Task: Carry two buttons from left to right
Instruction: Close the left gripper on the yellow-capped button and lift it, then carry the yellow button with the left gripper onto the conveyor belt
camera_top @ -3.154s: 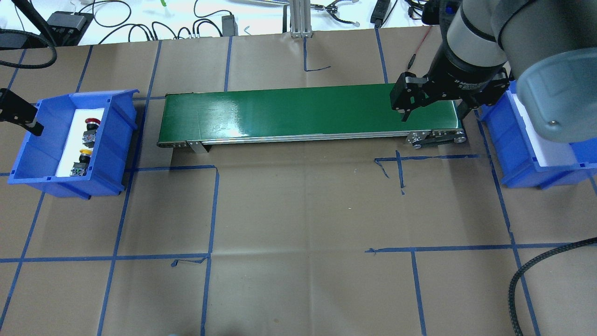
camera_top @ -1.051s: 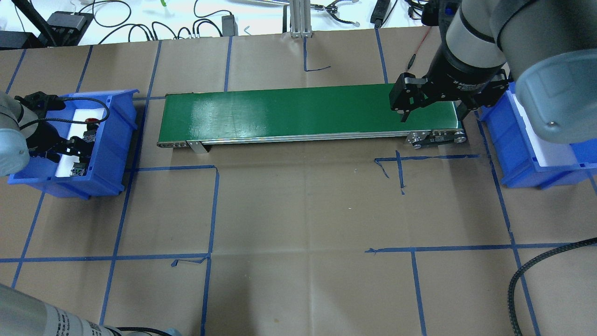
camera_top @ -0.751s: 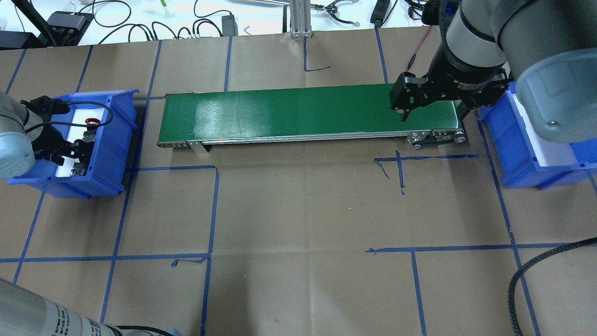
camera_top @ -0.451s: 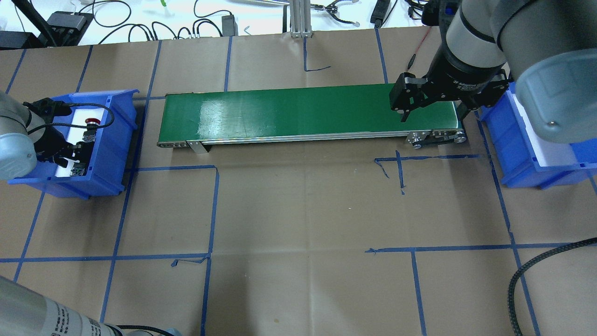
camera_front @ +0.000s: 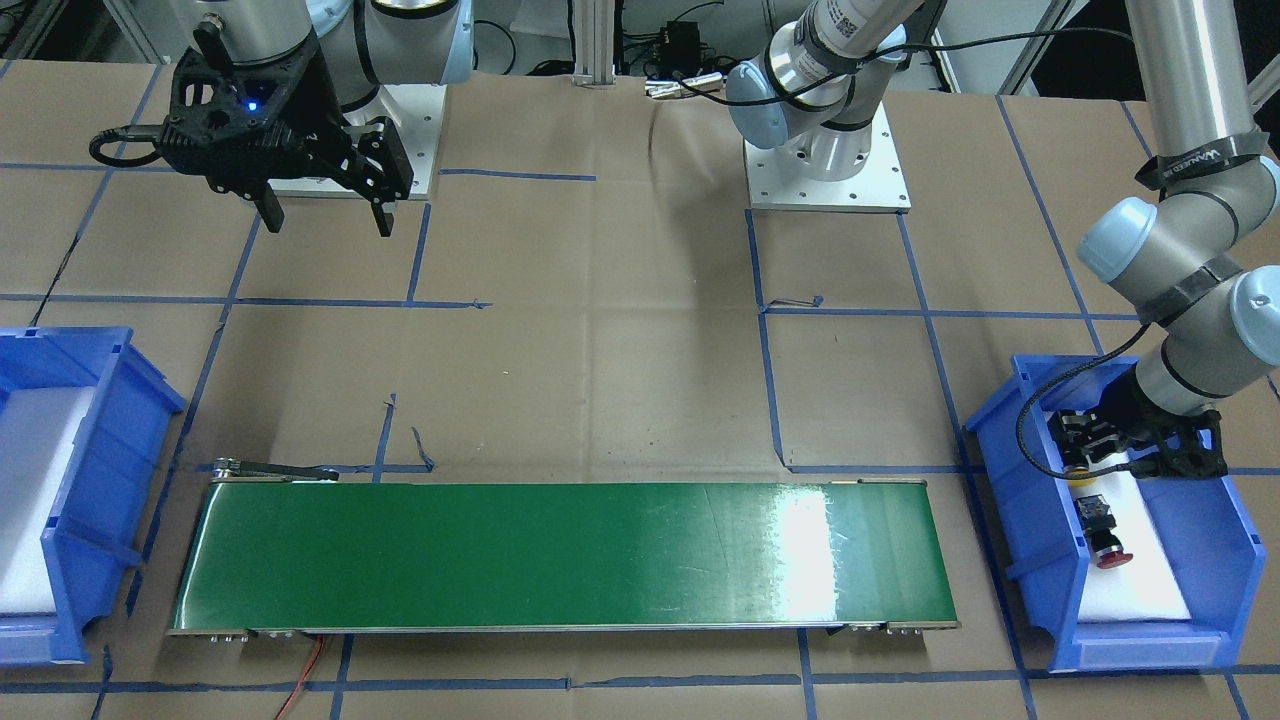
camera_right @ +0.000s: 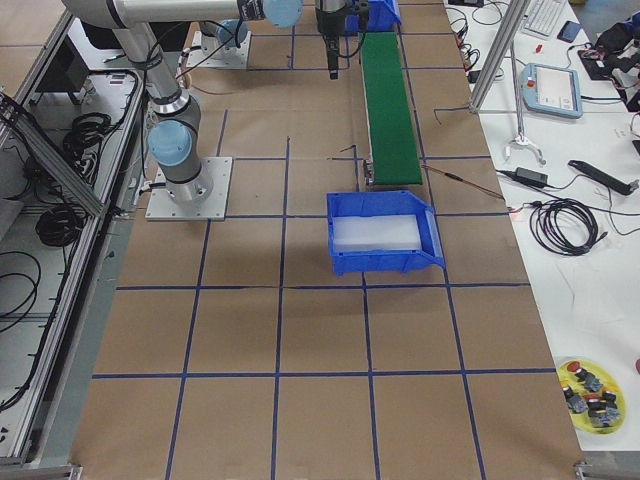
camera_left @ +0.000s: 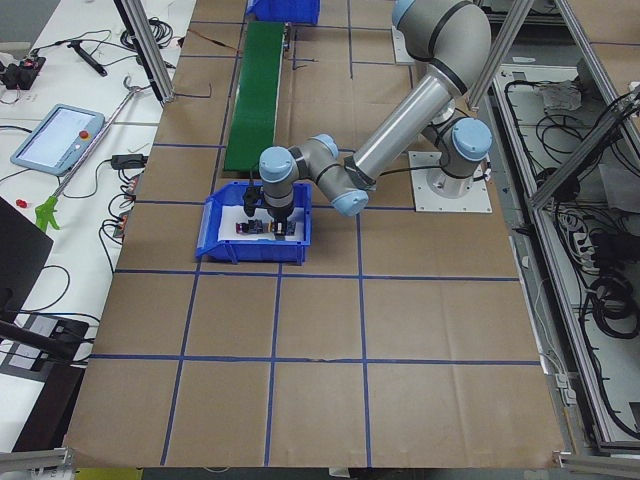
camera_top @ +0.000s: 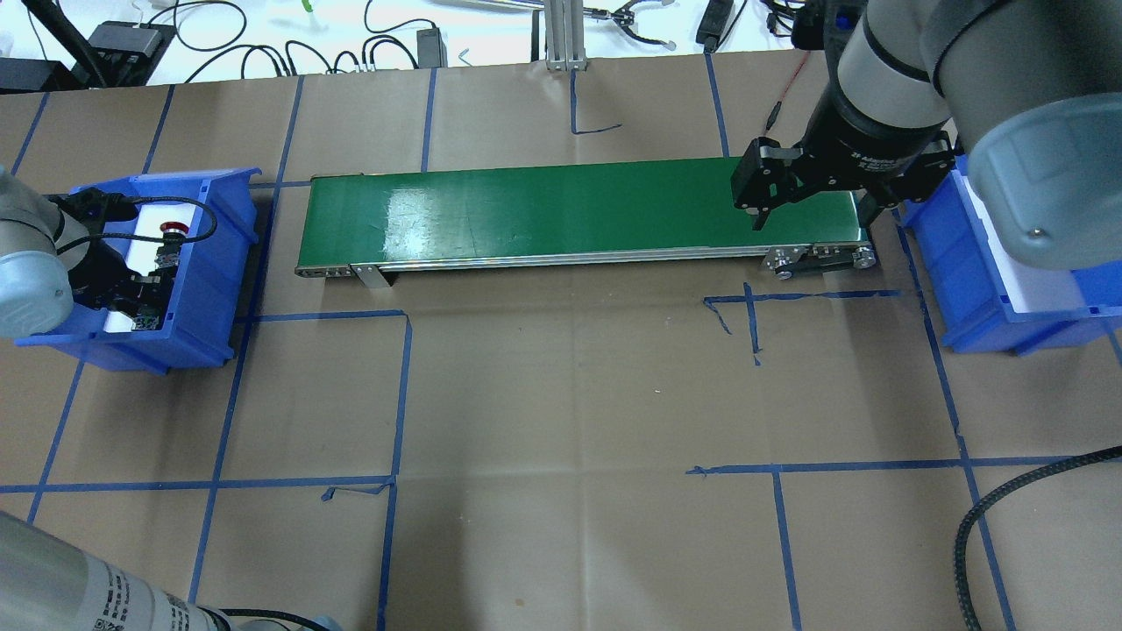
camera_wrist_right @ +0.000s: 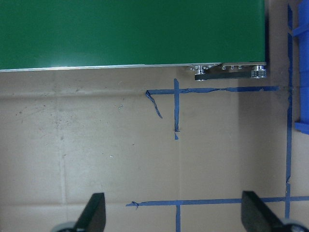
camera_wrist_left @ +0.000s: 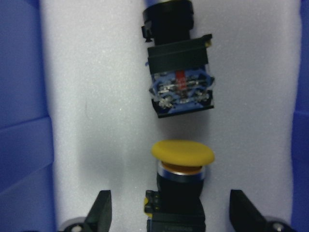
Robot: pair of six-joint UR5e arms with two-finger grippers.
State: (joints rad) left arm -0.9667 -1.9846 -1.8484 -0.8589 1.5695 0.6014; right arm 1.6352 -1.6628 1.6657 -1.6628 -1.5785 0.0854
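Right up close, your left gripper [camera_wrist_left: 171,212] has its jaws apart on either side of the yellow button [camera_wrist_left: 182,151]'s black body, which lies on white foam [camera_wrist_left: 96,121] in the blue plastic bin [camera_wrist_left: 24,145]. Just beyond it, the red button [camera_wrist_left: 179,77] shows its wiring block, and its cap is cropped in the wrist view. Farther along the taped brown paper [camera_top: 561,394], past the glossy green belt [camera_top: 561,210], your right gripper [camera_wrist_right: 175,212] hangs spread wide above the paper.

Flat bench [camera_top: 570,394] covered in brown paper, gridded with blue tape lines [camera_top: 298,481]. Near the far edge, a long green conveyor belt [camera_top: 561,210] lying lengthwise. At the left edge, an open blue plastic bin [camera_top: 206,272]; at the right edge, a matching blue plastic bin [camera_top: 964,294].
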